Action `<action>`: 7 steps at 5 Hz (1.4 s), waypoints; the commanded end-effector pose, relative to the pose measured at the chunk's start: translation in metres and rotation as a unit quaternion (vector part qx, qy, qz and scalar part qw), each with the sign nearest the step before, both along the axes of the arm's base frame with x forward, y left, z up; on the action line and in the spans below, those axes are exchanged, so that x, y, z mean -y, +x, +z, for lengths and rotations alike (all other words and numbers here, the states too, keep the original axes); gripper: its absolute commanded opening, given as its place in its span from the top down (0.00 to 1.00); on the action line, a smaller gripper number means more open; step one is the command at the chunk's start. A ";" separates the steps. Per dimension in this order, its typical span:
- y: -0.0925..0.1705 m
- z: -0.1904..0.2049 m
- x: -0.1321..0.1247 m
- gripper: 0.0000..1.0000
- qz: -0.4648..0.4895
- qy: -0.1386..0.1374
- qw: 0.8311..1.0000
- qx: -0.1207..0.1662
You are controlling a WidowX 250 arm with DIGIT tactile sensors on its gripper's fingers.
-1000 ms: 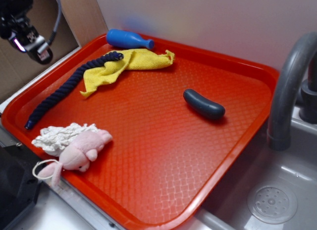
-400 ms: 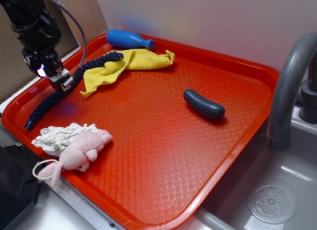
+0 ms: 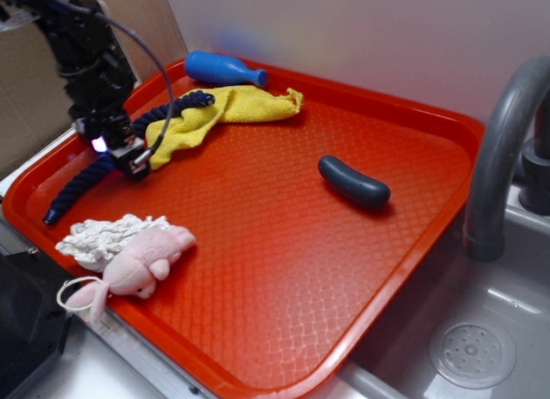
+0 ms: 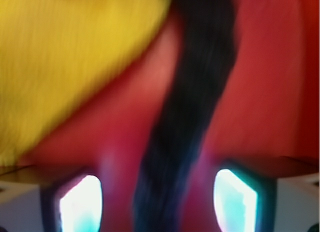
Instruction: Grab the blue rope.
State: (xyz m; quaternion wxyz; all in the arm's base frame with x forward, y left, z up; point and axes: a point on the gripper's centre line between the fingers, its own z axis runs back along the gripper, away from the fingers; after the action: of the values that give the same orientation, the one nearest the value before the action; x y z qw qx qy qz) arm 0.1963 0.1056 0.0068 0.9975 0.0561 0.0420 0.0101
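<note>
— Navy twisted cord is asked about: where is the blue rope (image 3: 82,182) found?
— It is laid diagonally along the red tray's (image 3: 284,270) nine o'clock side, one end tucked against the yellow cloth (image 3: 210,111) at eleven o'clock.
— And the end effector (image 3: 120,154)?
— It is lowered over the rope's middle, spread open. In the wrist view, the rope (image 4: 187,122) is seen running between both fingers (image 4: 80,204), nothing gripped.

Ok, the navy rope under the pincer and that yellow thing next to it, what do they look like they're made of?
The blue rope looks like twisted fibre cord, matte, with spiral strands visible along its length; cotton or synthetic, I can't tell. The yellow cloth looks like soft fuzzy fabric, perhaps microfibre: it lies crumpled in folds with no shine. The pincer has the rope between its open fingers.
</note>
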 end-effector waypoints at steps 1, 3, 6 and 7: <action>-0.007 -0.010 -0.003 1.00 0.013 0.003 1.000 -0.007; -0.003 0.012 0.003 1.00 0.005 -0.003 1.000 0.007; 0.004 0.143 0.063 1.00 0.040 -0.039 0.997 0.047; 0.002 0.171 0.096 1.00 0.026 -0.075 0.996 0.050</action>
State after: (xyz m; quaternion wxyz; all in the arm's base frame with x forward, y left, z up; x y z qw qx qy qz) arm 0.1980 0.0026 0.1638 0.9988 -0.0247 0.0225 0.0371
